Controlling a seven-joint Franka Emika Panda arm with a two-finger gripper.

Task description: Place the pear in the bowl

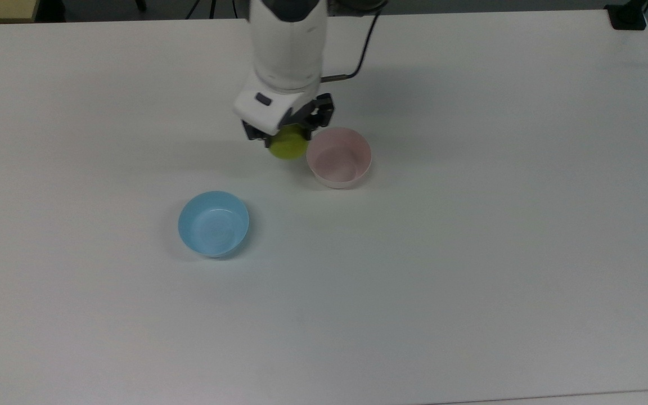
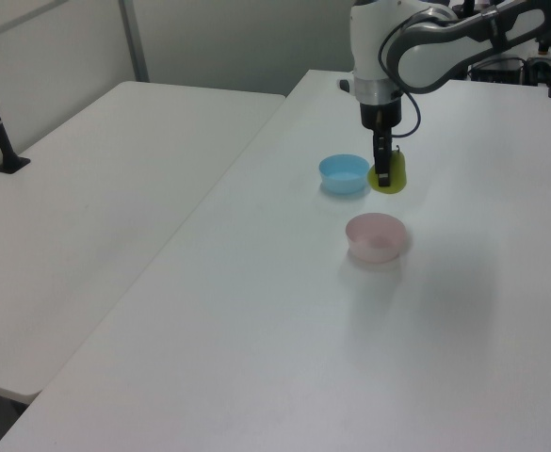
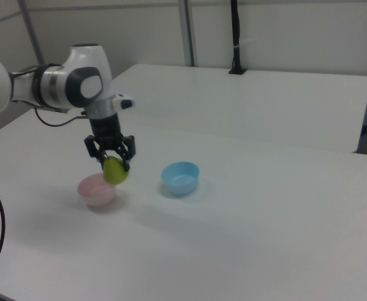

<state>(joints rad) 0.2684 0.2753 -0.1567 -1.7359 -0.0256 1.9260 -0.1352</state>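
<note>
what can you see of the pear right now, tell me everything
The pear is small, yellow-green and smooth-skinned, rounded at its base. The gripper is shut on its upper part, so its top is partly hidden, but its small stem shows beside the fingers. It hangs clear of the white table, just beside the pink bowl on the top view's left, not yet over it. Nothing but the fingers touches it.

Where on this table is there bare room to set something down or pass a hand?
Bare table lies all around: below the blue bowl and across the top view's right and left sides. It is crowded only where the gripper holds the pear lifted beside the pink bowl.
</note>
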